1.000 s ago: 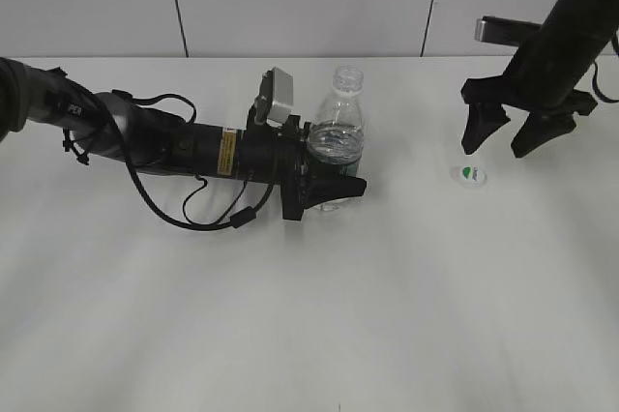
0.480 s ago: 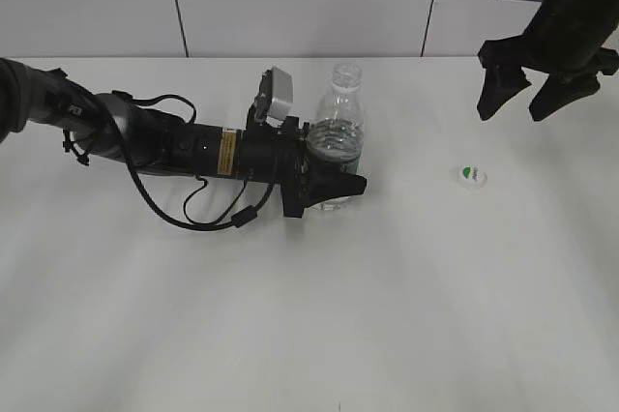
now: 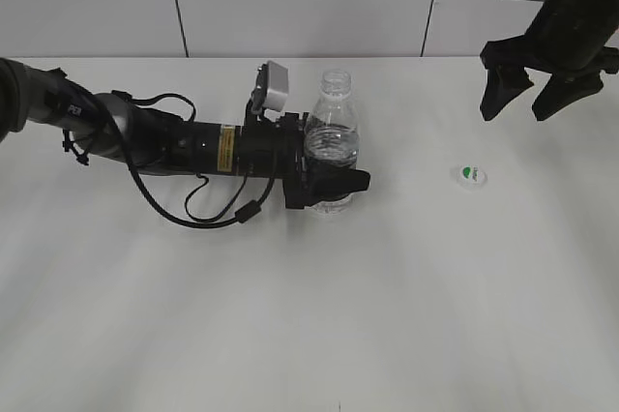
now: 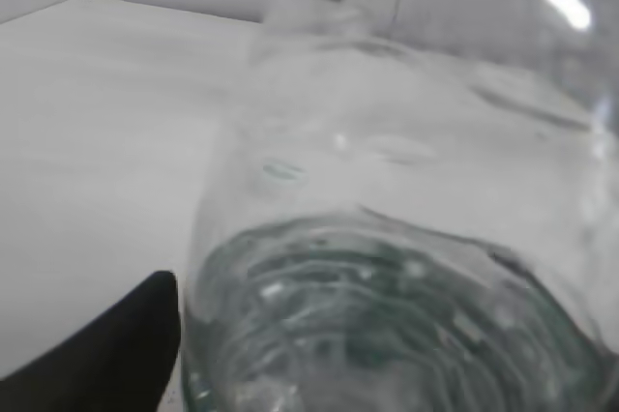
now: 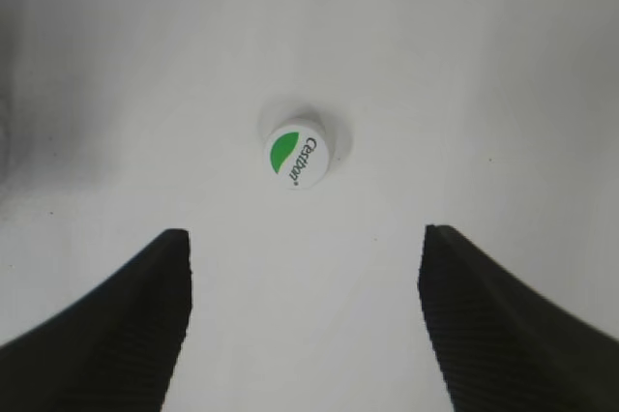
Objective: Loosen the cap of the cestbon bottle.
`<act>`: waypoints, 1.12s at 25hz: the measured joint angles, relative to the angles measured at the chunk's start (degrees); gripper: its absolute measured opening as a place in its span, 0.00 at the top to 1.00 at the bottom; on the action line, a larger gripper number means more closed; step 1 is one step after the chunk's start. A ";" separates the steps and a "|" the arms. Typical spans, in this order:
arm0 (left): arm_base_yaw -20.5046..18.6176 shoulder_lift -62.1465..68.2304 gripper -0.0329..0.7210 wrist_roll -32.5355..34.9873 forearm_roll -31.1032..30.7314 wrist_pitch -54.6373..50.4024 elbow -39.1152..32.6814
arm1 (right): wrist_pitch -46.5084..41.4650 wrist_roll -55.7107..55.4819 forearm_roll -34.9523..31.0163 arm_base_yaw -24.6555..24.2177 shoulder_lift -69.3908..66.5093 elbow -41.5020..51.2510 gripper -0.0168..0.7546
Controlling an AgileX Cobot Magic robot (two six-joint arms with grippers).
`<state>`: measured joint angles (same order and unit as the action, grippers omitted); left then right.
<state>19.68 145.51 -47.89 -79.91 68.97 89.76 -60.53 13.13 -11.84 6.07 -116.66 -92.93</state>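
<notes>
Cap already off, lying on the table below the raised right gripper, jaws spread and empty. Cestbon bottle upright, open-necked, between the left gripper jaws; clamped or slack, cannot tell. Little left beyond letting go

Cestbon bottle: small, clear plastic, upright, neck open and uncapped, water in its lower body, a dark green band near the base; in the left wrist view its ribbed body fills the frame. Cap: small round white disc, green leaf mark and "Cestbon" lettering facing up, lying flat well to the right of the bottle, detached from it.
</notes>
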 joint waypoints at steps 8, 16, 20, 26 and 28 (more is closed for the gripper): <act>-1.29 -1.27 0.22 -2.72 -0.06 0.01 0.00 | -0.50 0.00 0.11 0.00 0.10 0.00 0.25; -2.00 -3.84 0.22 -5.51 -1.96 0.21 0.00 | -0.56 0.00 0.27 0.00 0.10 0.00 0.25; -2.00 -4.26 0.22 -7.52 -3.46 0.38 0.00 | -0.56 0.00 0.27 0.00 0.10 0.00 0.25; -2.00 -7.23 0.22 -9.89 -6.22 0.36 0.00 | -0.50 0.00 0.29 0.00 0.10 0.00 0.25; -2.00 -8.19 0.22 -10.81 -6.63 0.36 0.00 | -0.50 0.00 0.29 0.00 0.10 0.00 0.25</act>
<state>17.69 137.32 -58.70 -86.54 69.33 89.76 -61.03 13.13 -11.55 6.07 -116.56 -92.93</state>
